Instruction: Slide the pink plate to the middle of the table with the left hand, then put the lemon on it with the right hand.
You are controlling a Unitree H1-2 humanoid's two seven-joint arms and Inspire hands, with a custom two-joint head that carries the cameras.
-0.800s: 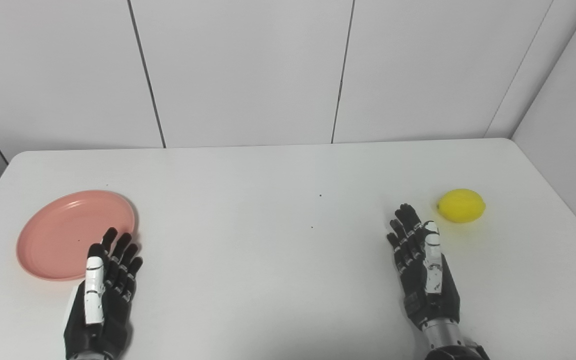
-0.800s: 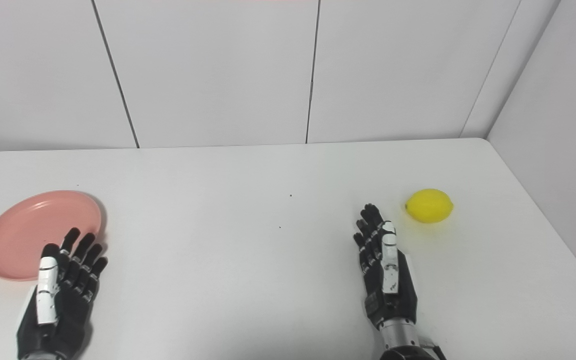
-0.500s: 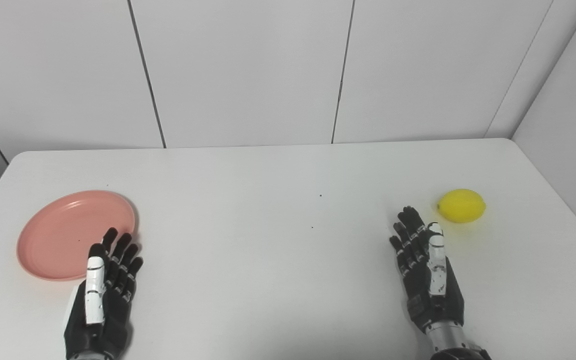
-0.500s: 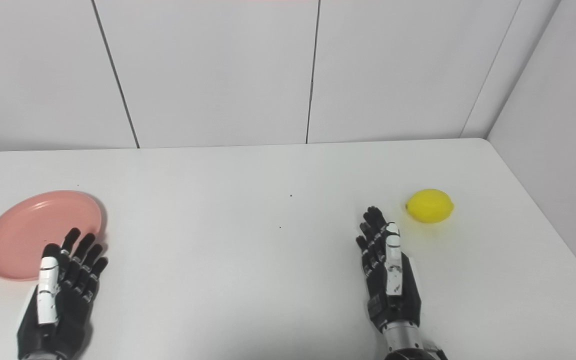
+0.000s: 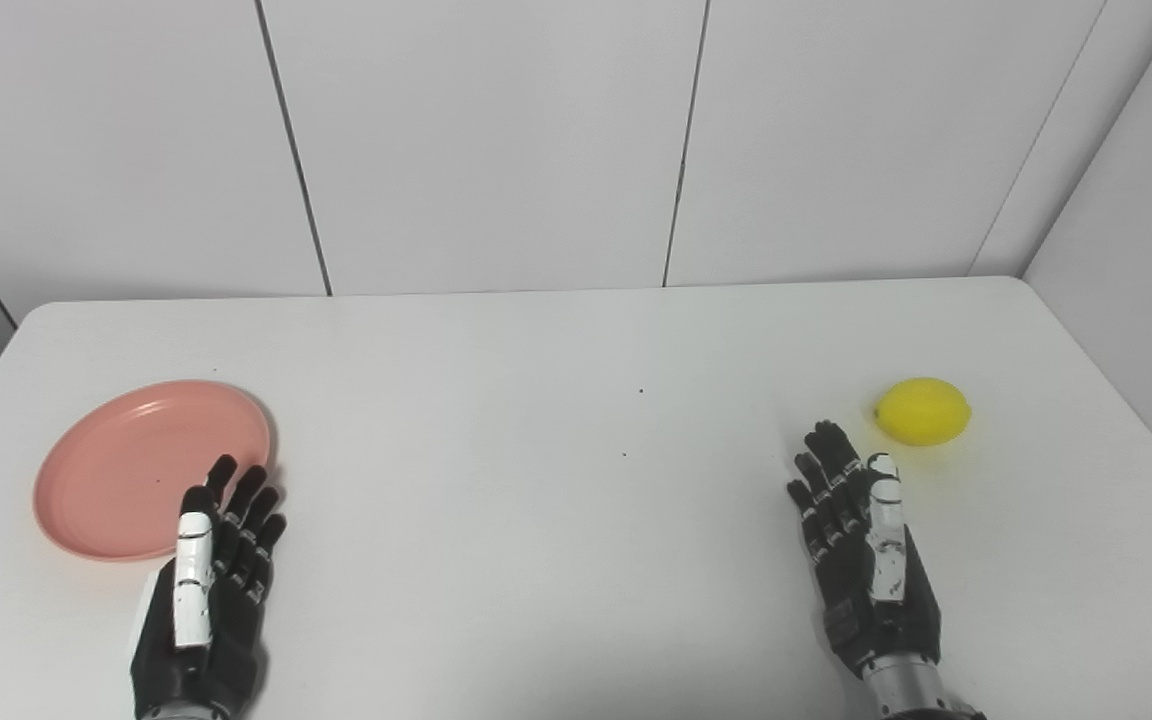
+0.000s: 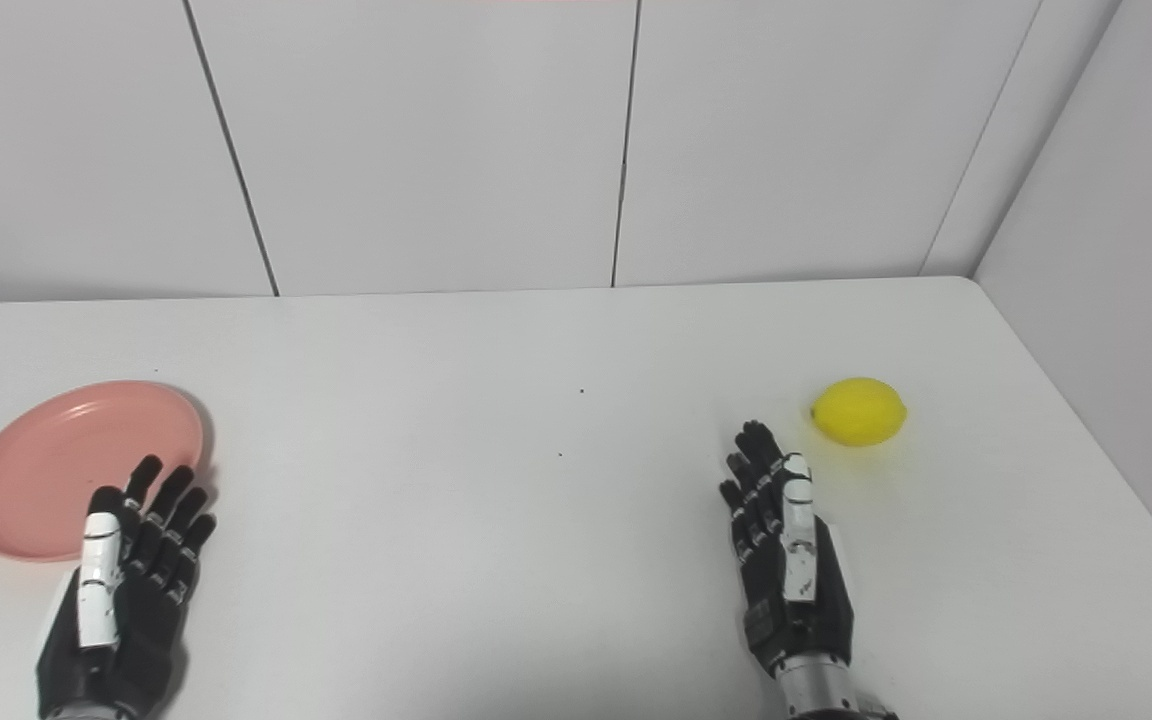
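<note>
Nothing on the scoreboard yet: both steps of this job look wholly undone. The white table (image 5: 576, 340) stretches wide, and its middle, well off to the inside of both sets of fingers, carries no plate and no fruit.

Over to the pink plate (image 5: 126, 460). It sits flat, far out on the left side, just ahead of and outward from the left hand's fingertips. The left hand (image 5: 204, 600) lies low at the near edge with its fingers straight and a little spread, holding nothing. Its outer fingertips overlap the plate's near rim in both views, but from up here I cannot tell whether they rest on the rim or hang just above it. Either way, the slide to the middle is all to come.

On the other flank, the right hand (image 5: 866, 560) is likewise flat and empty, fingers extended and slightly apart. The lemon (image 5: 922, 411) lies on the table just beyond those fingertips and a touch to their outer side, near but clearly apart from them, untouched.

So the order of play, as I judge it: the left hand must first push the plate inward, and only then does the lemon get picked up and set down on it.
</note>
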